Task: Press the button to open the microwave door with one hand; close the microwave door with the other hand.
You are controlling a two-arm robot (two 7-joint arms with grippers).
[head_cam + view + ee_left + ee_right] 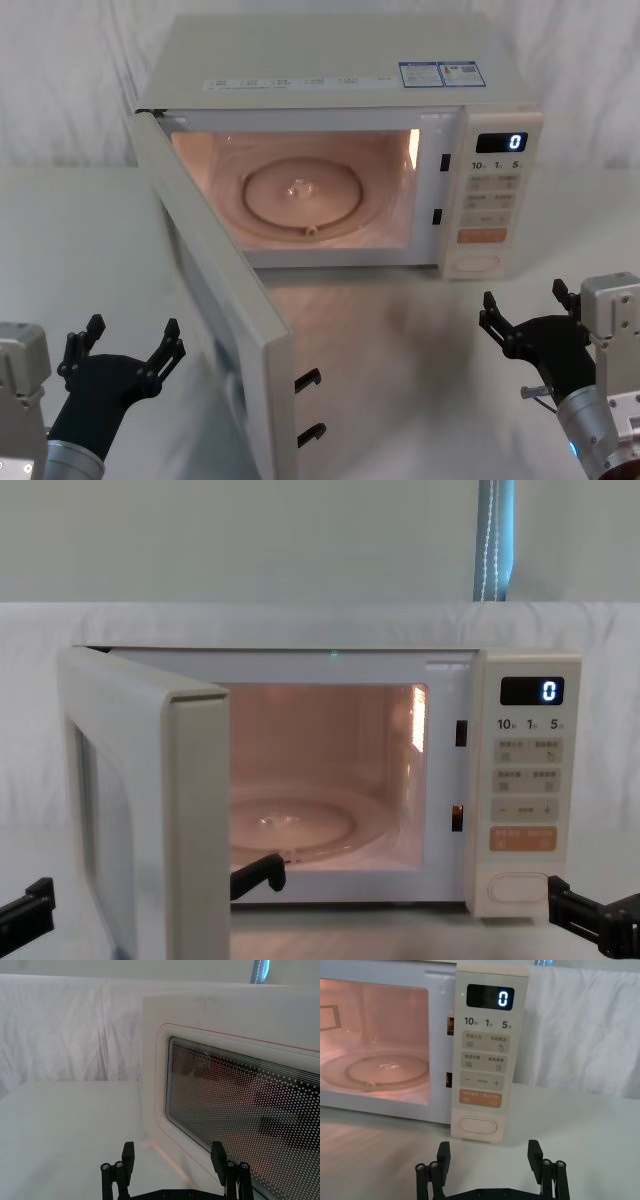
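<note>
White table [60, 230], microwave door [215, 300] ajar, glass turntable [303, 195] inside.

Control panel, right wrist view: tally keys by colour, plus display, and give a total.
Wide cream button: 1
Orange key: 1
Pale key blocks with grey symbols: 3
Digital display: 1
Total: 6

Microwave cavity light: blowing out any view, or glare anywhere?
Head view: the lit cavity glows warm pink, brightest at its right wall, casting a pinkish patch on the white table. Right wrist view: cavity pink but clearly visible, black digital display still legible. Left wrist view: red glow through the cream microwave door dotted window.
</note>
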